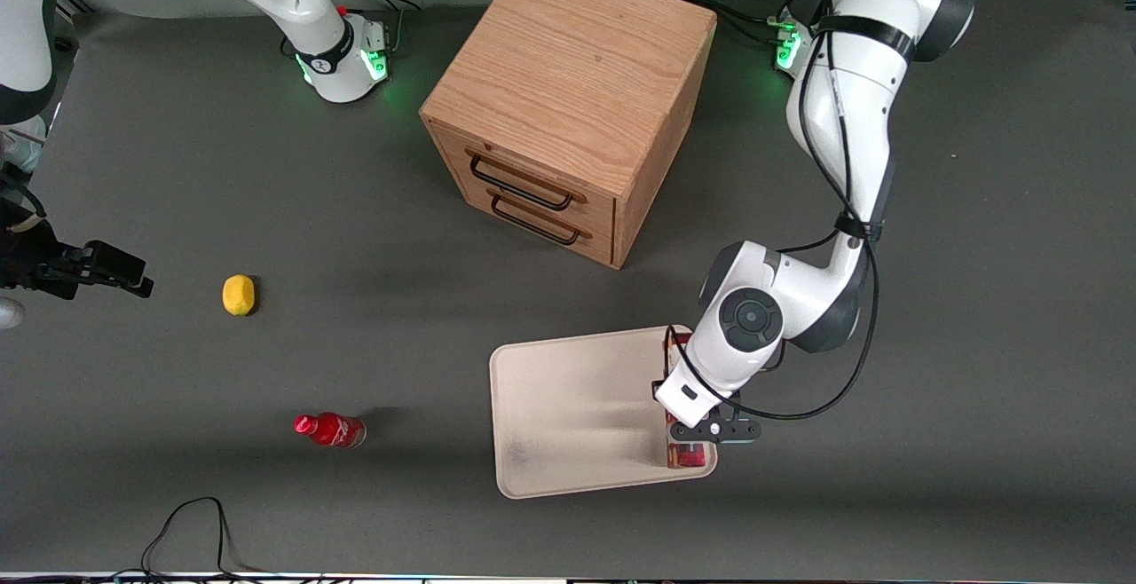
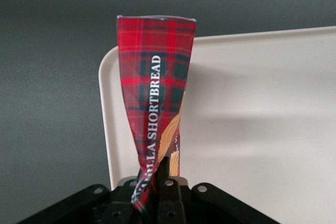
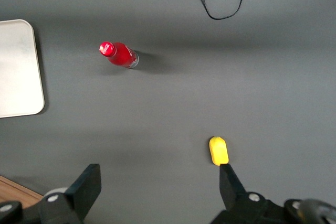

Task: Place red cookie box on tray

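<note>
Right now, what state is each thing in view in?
red cookie box: gripped around its middle, over the tray's edge
gripper: shut on the box, above the tray
tray: flat on the table
drawer cabinet: both drawers shut
red bottle: on its side
lemon: resting on the table

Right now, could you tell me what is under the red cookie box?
The tray lies under the red cookie box, along the edge toward the working arm. The hand is clamped on the box. Contact with the tray is hidden.
</note>
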